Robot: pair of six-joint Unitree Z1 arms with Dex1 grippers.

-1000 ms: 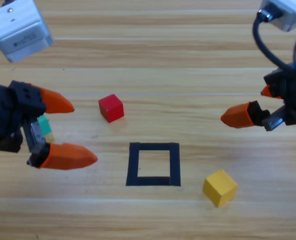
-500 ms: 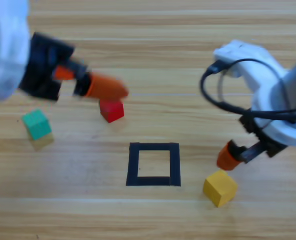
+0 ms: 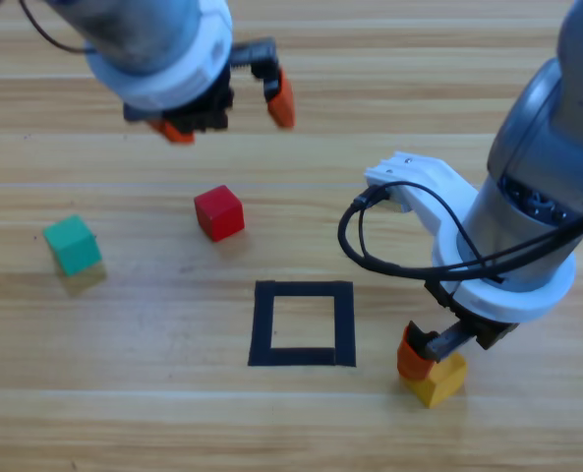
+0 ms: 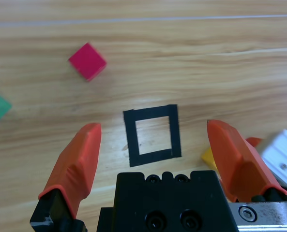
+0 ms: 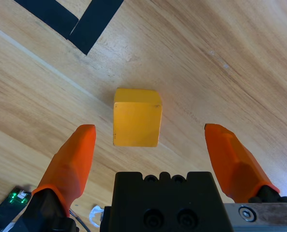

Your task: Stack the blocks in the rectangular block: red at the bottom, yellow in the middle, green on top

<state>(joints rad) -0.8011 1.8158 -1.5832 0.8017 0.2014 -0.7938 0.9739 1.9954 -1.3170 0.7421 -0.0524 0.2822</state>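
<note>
Right claw [image 3: 431, 346] spread wide over small matte yellow cube [image 3: 438, 378] on wooden surface [image 3: 370, 147], holding nothing, left claw [image 3: 227, 108] wide open, empty, at the top, left of centre.

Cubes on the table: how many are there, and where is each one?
3. The red cube lies up-left of the tape square, the green cube far left, the yellow cube lower right, under the open right gripper.
</note>
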